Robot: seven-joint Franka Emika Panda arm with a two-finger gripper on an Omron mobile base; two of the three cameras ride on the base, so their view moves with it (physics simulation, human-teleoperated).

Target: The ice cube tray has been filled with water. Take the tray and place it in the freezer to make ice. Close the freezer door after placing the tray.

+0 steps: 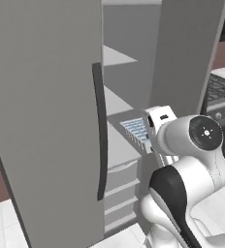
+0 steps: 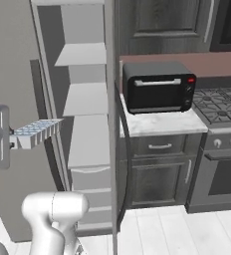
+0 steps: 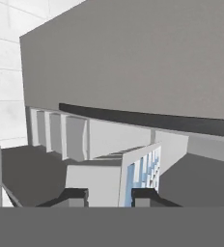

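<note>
Holding: my gripper (image 3: 106,195) is clamped on one end of the ice cube tray (image 1: 135,129).
Tray: in the air, level, in front of the open freezer (image 2: 82,104), near a middle white shelf (image 2: 85,98).
Water: pale blue in the cells (image 2: 38,126).
Door: freezer door (image 1: 46,116) swung wide open.
Beside: toaster oven (image 2: 158,86) on the counter (image 2: 162,123).

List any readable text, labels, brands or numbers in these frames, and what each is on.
None readable.
toaster oven: no brand or label legible; a small red spot at the upper right of its front, no text.
stove knobs: no markings visible.
freezer door: plain grey, no lettering.
ice cube tray, held in the pincer: no print.
</note>
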